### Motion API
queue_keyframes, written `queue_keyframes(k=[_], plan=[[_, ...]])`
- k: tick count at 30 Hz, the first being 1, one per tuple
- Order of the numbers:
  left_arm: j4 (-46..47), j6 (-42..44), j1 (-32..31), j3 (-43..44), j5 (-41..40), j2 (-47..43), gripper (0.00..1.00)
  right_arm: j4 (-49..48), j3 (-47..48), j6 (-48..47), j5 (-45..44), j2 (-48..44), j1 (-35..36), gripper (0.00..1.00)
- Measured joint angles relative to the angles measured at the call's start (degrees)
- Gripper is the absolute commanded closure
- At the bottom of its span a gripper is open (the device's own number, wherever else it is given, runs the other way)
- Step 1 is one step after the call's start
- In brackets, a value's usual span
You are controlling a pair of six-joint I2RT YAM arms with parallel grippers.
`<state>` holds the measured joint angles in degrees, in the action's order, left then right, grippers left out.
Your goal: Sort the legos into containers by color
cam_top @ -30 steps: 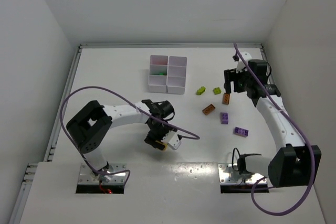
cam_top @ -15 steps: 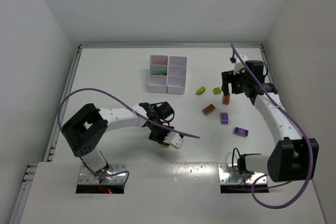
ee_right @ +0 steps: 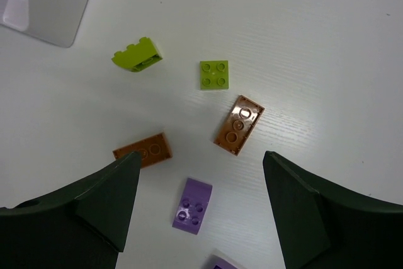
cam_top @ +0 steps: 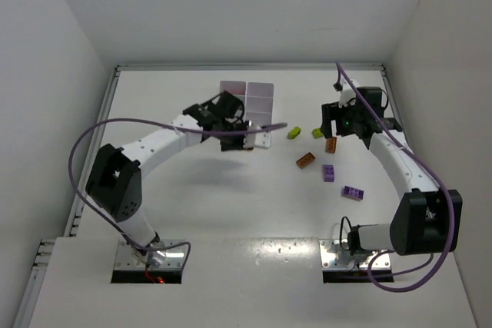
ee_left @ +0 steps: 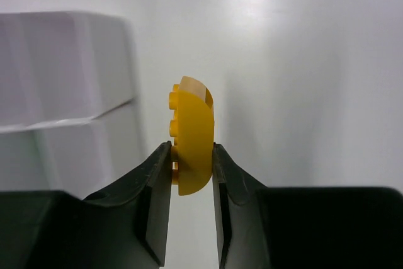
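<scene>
Left pincer (ee_left: 191, 150) clamps a yellow lego (ee_left: 192, 118), seemingly hiding half the tray (cam_top: 260, 90); right pincer (ee_right: 201, 155) gapes.

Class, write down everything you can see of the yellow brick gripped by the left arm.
The yellow brick looks like glossy plastic, with a rounded outline and small studs along its left face. It stands on edge, pinched between the two dark fingers of the left end effector, which touch its sides. It is held in the air beside the white tray, touching nothing else visible.
</scene>
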<state>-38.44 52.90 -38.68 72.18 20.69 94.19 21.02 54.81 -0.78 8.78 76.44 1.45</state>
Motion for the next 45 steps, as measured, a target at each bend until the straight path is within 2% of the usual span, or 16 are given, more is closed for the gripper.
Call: queue_keyframes(k=[6,11,18,45], plan=[[-5.3,5.0,8.3,17.0,-1.7,7.5,0.95,-0.1,1.9,0.5,0.9,2.1,0.0,0.21],[-8.8,8.9,11.7,20.3,-4.4,15.0,0.94,-0.4,2.1,0.6,1.0,2.4,0.1,0.21],[-12.8,10.7,13.3,25.6,-5.3,23.2,0.94,-0.4,2.3,0.6,1.2,2.4,0.1,0.21],[-14.3,12.6,18.4,30.1,3.3,22.5,0.94,-0.5,2.4,0.7,2.3,4.4,0.1,0.21]])
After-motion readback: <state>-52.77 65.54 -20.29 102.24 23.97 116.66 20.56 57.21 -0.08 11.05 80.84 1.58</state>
